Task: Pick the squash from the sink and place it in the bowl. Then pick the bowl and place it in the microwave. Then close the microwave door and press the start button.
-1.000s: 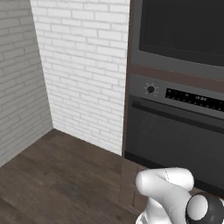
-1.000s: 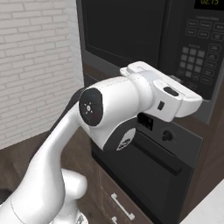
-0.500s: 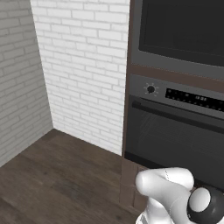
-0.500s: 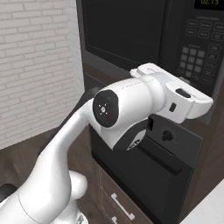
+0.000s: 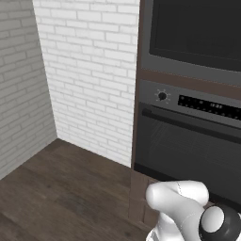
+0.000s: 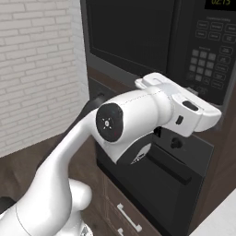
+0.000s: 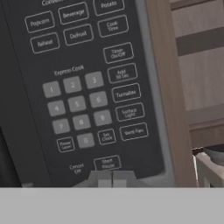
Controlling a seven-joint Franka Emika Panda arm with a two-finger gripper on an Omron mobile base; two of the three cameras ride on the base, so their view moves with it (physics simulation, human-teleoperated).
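Pincer (image 7: 112, 178) right up at the microwave's keypad (image 7: 87, 83) — in my hand view the two tips sit pressed together at the bottom, no gap between them, nothing held. They sit just under the "Start / Pause" button (image 7: 107, 162), with "Cancel / Off" (image 7: 76, 168) just to its left; whether I am touching the panel, I cannot tell.

Across the keypad run the number keys, then "Popcorn", "Beverage", "Potato", "Reheat", "Defrost" higher up, all tilted because my hand is rolled. To the right of the panel runs a brown wood cabinet edge (image 7: 166, 87).

From the right base view, my white arm (image 6: 138, 124) reaches across the front of the microwave (image 6: 138, 37), the hand up against the lower part of the keypad (image 6: 209, 64). The microwave door (image 6: 129, 34) lies flat and closed, dark glass, with the clock display (image 6: 220, 2) glowing yellow at the top corner. My forearm blocks much of the black oven (image 6: 156, 184) below it; a knob (image 6: 175, 144) peeks out under my wrist.

Left base view: the oven (image 5: 188, 141) with its knob (image 5: 162, 96) and handle bar, the microwave's lower edge (image 5: 193, 61) above it, a white brick wall (image 5: 89, 70) to the left, and a dark wood-plank floor (image 5: 61, 193) below.
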